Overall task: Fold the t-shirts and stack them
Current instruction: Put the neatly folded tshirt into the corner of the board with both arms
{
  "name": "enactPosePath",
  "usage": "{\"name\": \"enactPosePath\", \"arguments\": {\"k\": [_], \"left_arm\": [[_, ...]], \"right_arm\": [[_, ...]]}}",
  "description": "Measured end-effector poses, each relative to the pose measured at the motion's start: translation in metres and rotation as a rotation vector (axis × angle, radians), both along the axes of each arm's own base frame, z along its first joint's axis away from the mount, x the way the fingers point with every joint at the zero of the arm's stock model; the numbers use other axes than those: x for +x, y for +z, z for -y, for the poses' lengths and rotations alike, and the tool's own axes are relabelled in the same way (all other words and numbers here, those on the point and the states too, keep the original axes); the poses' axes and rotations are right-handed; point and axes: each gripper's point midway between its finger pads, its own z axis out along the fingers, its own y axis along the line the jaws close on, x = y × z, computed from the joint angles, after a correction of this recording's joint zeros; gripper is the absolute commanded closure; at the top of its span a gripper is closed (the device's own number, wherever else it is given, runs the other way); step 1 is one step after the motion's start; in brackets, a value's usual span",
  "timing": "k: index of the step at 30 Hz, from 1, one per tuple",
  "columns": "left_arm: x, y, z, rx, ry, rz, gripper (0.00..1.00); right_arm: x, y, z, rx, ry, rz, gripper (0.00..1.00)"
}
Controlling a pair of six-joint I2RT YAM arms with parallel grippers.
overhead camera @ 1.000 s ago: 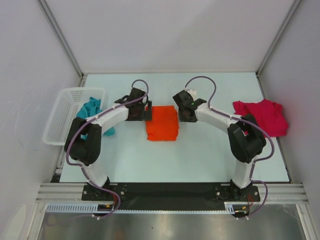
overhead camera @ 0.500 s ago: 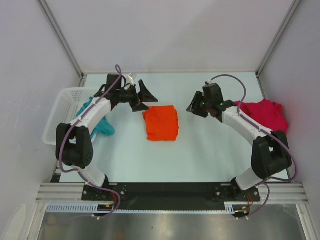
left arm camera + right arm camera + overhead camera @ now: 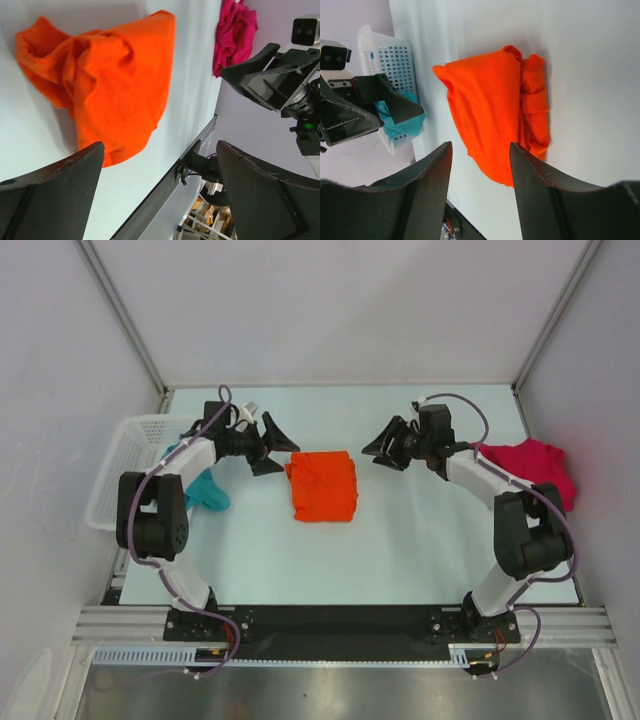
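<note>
My left gripper (image 3: 272,445) and right gripper (image 3: 385,448) both gape empty either side of the folded orange t-shirt (image 3: 323,487). My left arm (image 3: 188,463) hides part of the teal t-shirt (image 3: 207,493), seemingly spilling from the basket (image 3: 110,475).

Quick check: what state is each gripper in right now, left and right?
Left gripper: open, holding nothing.
Right gripper: open, holding nothing.
</note>
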Motion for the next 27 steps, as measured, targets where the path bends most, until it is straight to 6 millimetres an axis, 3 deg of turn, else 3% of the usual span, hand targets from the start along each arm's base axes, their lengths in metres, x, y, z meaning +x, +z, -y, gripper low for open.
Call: {"name": "enactPosePath", "arguments": {"k": [8, 14, 20, 27], "left_arm": [[-0.015, -0.049, -0.003, 0.029, 0.015, -0.097, 0.00], [-0.010, -0.063, -0.001, 0.017, 0.021, -0.073, 0.00], [-0.017, -0.085, 0.004, 0.020, 0.011, -0.113, 0.00], [-0.016, -0.086, 0.007, 0.023, 0.007, -0.099, 0.01]], "right_arm": [[-0.001, -0.032, -0.009, -0.015, 0.019, -0.069, 0.44], [-0.006, -0.051, -0.024, -0.028, 0.049, -0.093, 0.44], [-0.013, -0.077, -0.031, -0.047, 0.067, -0.131, 0.44], [-0.024, -0.109, -0.028, -0.083, 0.059, -0.194, 0.44]]}}
